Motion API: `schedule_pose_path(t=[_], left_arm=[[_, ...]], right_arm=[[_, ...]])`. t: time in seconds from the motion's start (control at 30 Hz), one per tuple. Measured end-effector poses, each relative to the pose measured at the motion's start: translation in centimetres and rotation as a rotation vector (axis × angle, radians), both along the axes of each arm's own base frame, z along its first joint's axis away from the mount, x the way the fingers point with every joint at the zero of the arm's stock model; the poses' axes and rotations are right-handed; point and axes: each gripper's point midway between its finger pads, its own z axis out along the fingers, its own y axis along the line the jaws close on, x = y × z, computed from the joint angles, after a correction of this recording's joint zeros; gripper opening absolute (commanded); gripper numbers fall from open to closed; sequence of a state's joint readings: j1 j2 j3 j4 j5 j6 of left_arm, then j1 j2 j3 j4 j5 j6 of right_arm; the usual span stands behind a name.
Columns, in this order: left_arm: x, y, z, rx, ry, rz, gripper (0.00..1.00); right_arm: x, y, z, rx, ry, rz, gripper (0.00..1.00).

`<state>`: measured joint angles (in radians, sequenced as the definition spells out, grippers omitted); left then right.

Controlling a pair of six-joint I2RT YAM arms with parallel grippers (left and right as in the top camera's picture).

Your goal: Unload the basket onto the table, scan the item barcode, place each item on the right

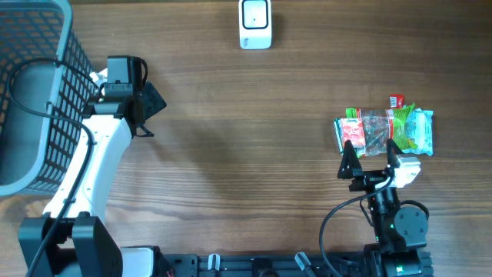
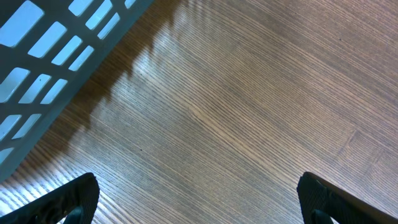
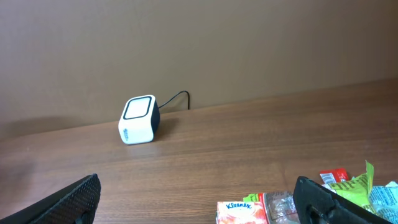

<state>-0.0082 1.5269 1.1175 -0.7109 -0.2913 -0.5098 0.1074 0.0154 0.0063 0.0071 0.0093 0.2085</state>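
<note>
The right tool (image 1: 370, 148) is held wide open at six o'clock of the packets (image 1: 384, 131) — approach judged in hand; a grasp is needed, then presentation to the scanner (image 1: 255, 24).

Left gripper (image 1: 154, 114), jaws wide, sits near the table's (image 1: 246, 161) left edge; right gripper (image 1: 370, 151), likewise spread, front right.
</note>
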Motion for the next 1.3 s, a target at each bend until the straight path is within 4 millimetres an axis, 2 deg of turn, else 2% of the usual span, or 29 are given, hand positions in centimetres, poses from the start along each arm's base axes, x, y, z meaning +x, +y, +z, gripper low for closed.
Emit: schedule_pose_path(t=[0.97, 1.3], left_arm=[[0.0, -0.01, 0.0, 0.0, 0.0, 0.0, 1.0], [0.0, -0.01, 0.0, 0.0, 0.0, 0.0, 1.0]], right_arm=[[0.0, 0.0, 0.0, -0.005, -0.001, 0.0, 1.0], [-0.02, 0.22, -0.03, -0.194, -0.019, 0.013, 1.0]])
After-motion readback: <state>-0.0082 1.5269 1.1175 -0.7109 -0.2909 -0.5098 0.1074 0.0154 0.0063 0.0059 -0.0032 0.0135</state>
